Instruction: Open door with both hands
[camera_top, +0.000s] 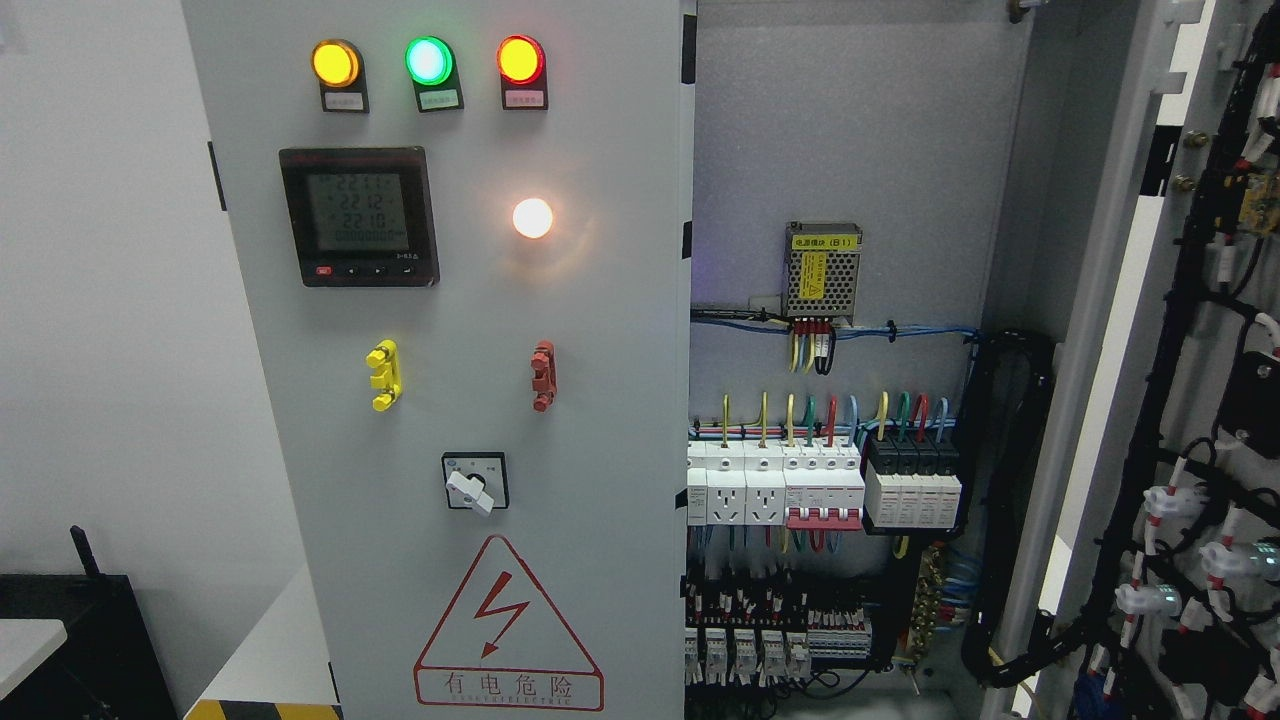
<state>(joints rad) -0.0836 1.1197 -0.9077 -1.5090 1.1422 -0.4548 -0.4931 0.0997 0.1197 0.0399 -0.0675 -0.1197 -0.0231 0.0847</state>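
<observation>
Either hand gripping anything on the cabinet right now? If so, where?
Cannot be told: neither hand is in the head view. The right door stands swung open, the left door shut, and nothing grips either.

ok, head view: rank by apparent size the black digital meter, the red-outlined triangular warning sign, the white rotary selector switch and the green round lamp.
Largest to smallest, all on the same grey door panel:
1. red-outlined triangular warning sign
2. black digital meter
3. white rotary selector switch
4. green round lamp, close to the switch, slightly smaller.

No robot hands visible.
</observation>
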